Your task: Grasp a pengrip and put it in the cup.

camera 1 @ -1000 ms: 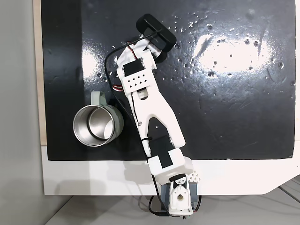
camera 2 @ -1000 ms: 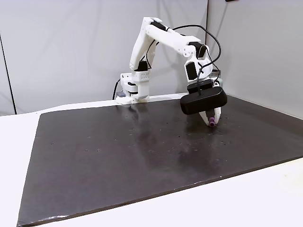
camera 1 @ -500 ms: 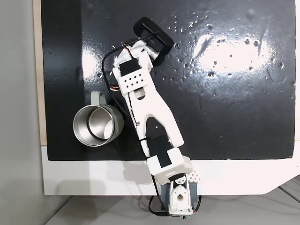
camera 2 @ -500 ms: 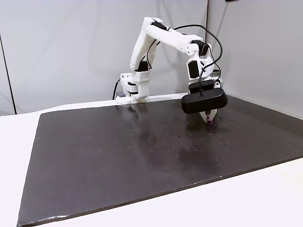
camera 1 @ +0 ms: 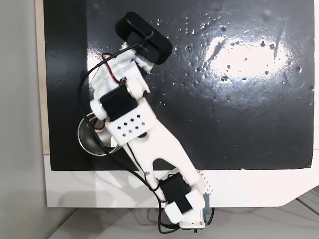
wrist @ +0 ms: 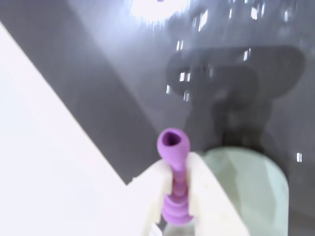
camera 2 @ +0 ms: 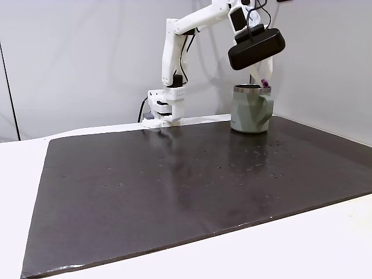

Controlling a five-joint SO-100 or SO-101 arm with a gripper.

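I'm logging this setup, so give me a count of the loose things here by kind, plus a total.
Pengrips: 1, light purple, pinched between the jaws above the mug.
Cups: 1, sage-green with a handle, standing on the black mat.
Total: 2

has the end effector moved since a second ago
Yes. In the side fixed view the end effector has risen from just above the black mat to hang over the rim of the cup, with the pengrip clamped in it.
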